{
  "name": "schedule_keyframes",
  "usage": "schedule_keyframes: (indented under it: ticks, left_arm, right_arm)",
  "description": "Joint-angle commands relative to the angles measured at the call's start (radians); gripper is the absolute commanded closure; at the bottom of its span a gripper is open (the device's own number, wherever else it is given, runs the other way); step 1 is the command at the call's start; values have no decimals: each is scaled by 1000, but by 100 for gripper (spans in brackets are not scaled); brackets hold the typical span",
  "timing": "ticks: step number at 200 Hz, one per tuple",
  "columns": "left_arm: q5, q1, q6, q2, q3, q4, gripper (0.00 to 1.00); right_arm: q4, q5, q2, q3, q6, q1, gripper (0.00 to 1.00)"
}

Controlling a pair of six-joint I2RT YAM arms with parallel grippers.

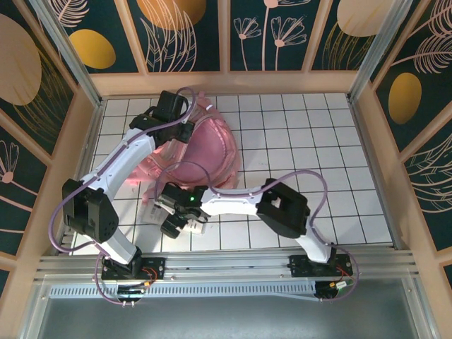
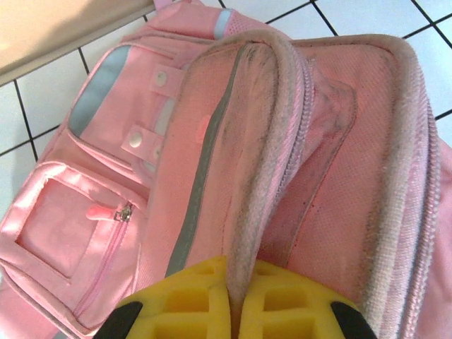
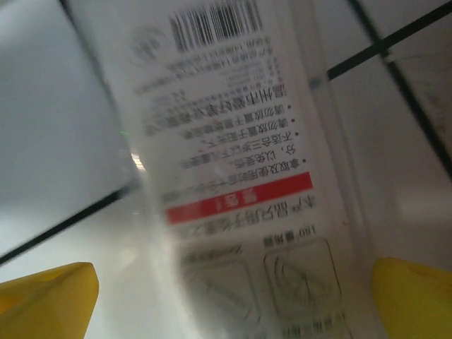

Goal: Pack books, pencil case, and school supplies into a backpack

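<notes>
The big soft pink cloth backpack (image 1: 208, 152) lies at the far left of the table. The left gripper (image 2: 236, 304) is clenched on the fuzzy rim of its opening and holds it up. If that pinch slips, the rim can flop down and shut the hole, and then nothing can go in.

The right gripper (image 1: 176, 220) sits low at the near left, close to the backpack. Its yellow fingers (image 3: 42, 300) are spread apart, one on each side of a long flat white packet with red print and a barcode (image 3: 240, 141). It is not squeezing it yet. The packet looks thin and slippery, so it may slide away or bend when pinched. The two arms are also near each other and could bump.

The table (image 1: 304, 141) is flat and white with a grid of dark lines. A pale wooden frame (image 1: 226, 81) runs round it. Above the frame stand dark blue walls (image 1: 191, 28) painted with gold circles and pale leaves.
</notes>
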Motion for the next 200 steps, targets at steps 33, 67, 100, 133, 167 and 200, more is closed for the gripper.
schedule_keyframes:
  ticks: [33, 67, 100, 133, 167, 200]
  left_arm:
    - [-28, 12, -37, -81, -80, 32, 100]
    - [-38, 13, -24, -89, -87, 24, 100]
    - [-62, 12, -3, -88, -78, 4, 100]
    - [-66, 14, 8, -93, -90, 7, 100]
    - [-55, 13, -5, -120, -109, 9, 100]
    - [-54, 12, -15, -158, -157, 28, 100]
  right_arm:
    - [-103, -79, -10, -148, 4, -70, 17]
    - [-132, -54, -146, -306, 128, -60, 27]
    - [-117, -67, -216, -332, 247, -51, 39]
    - [-144, -30, -201, -258, 264, -55, 48]
    - [-171, -104, -202, -192, 276, -66, 55]
    - [-159, -100, -260, -226, 265, -57, 45]
